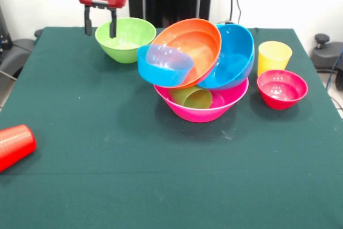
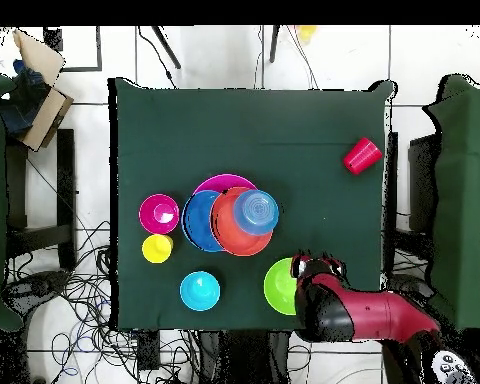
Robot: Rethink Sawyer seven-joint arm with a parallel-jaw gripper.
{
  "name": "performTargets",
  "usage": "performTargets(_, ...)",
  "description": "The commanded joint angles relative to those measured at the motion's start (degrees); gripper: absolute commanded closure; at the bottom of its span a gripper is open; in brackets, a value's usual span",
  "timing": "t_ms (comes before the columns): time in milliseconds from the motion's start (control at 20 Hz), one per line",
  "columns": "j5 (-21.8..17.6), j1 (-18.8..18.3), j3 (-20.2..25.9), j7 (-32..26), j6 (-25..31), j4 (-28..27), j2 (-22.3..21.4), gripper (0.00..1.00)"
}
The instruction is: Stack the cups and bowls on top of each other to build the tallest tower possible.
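Green cloth covers the worktop (image 1: 107,186), with a white wall and the black pedestal behind. Red-bodied jaws (image 1: 99,28) hang parted and empty, one finger just outside the lime green bowl (image 1: 125,39), the other over its rim.

Past that bowl from the jaws stands the tower (image 1: 198,73): the pink bowl (image 1: 201,105) at the base with the green cup (image 1: 192,97) lying inside, the orange bowl (image 1: 190,52) and large blue bowl (image 1: 233,56) tilted on it, and a small translucent blue bowl (image 1: 164,65) perched on the near edge. Beyond it are the yellow cup (image 1: 274,56) and magenta-red bowl (image 1: 282,88). The red cup (image 1: 15,145) lies tipped, well away from the jaws. A cyan bowl (image 2: 200,290) shows only overhead.

These pieces look light, stiff and slick. A pinch across the lime bowl's thin rim seems the best hold, squeezed gently so it doesn't squirt free.
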Motion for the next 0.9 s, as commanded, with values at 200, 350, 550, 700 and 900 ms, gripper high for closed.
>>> performTargets(200,-5.77,2.66,3.65,-0.64,-0.32,-4.28,5.89,0.0)
performTargets(350,-5.93,2.13,4.52,-0.92,0.45,-4.52,5.92,0.0)
performTargets(550,-5.67,1.99,5.25,-1.47,1.44,-5.17,6.06,0.0)
performTargets(700,-5.65,3.04,4.49,-1.07,0.94,-6.52,7.16,0.0)
performTargets(900,-5.69,5.39,2.46,0.01,-0.41,-9.1,9.49,0.0)
